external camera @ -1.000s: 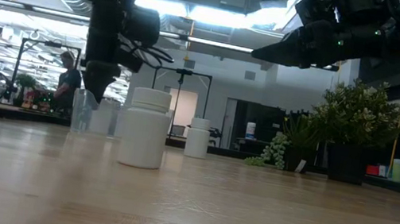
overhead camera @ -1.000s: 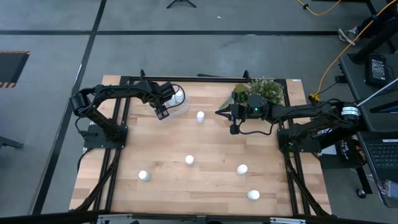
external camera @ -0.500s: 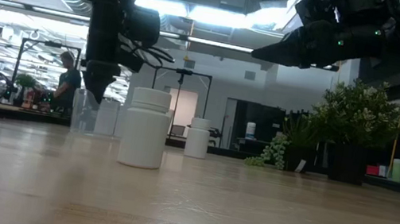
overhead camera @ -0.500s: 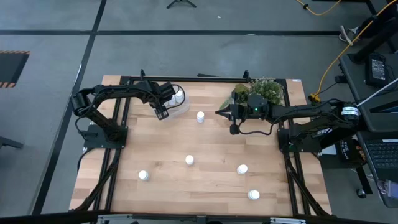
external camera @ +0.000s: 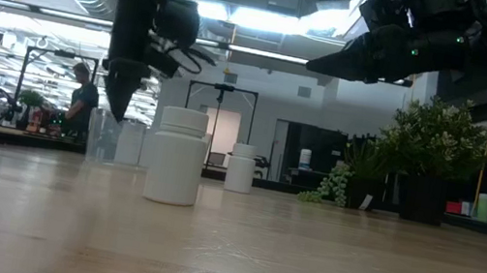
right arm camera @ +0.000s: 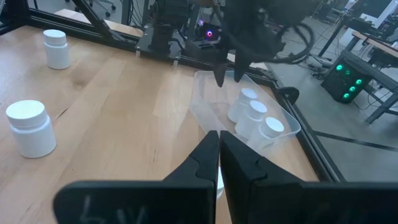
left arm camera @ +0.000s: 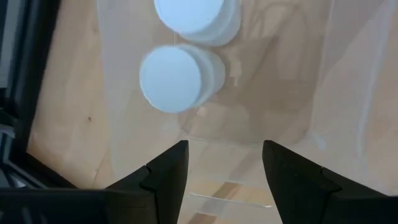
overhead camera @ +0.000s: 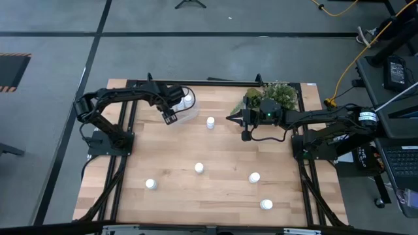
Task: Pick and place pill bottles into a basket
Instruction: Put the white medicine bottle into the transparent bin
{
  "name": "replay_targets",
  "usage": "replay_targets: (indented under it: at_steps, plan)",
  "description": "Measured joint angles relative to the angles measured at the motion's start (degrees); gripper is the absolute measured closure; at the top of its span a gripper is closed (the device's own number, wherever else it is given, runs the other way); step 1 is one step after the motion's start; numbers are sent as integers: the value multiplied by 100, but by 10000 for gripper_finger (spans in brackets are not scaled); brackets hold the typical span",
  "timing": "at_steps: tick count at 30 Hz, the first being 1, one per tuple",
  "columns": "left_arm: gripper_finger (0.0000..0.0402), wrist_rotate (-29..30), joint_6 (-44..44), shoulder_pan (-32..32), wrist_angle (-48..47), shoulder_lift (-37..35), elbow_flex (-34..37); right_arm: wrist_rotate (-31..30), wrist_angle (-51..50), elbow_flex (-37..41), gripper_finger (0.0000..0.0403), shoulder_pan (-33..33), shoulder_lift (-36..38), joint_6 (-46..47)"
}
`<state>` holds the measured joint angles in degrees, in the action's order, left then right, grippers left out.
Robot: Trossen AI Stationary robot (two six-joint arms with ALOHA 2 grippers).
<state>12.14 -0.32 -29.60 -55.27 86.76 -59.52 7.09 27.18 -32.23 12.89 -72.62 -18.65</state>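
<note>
- Basket sitting upper left of high view, holding bottles.
- Left gripper hovering over it, fingers apart, empty.
- Right gripper pinched together, empty, mid-table.
- Five bottles on table.

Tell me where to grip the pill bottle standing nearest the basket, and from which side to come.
Grip the pill bottle across its round body just under the cap, coming straight down from above. It stands upright and alone on the table, so a tool has free room on every side. The right tool, shut, is closest.
</note>
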Motion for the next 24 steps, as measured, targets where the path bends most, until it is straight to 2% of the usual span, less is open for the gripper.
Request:
replay_targets:
  at_steps: [6, 11, 19, 24]
  plan:
    - [205, -110, 50, 112, -367, -15, -362, 0, 0, 0, 384, 0, -1, -4]
    - [229, -275, 199, 252, -418, -287, -363, 0, 0, 0, 384, 0, 0, -111]
    - [300, -351, 232, 598, -178, -1387, -345, 0, -1, 0, 384, 2, -2, -136]
    - [339, -706, 475, 832, 933, -2394, 400, 0, -1, 0, 384, 0, -2, -136]
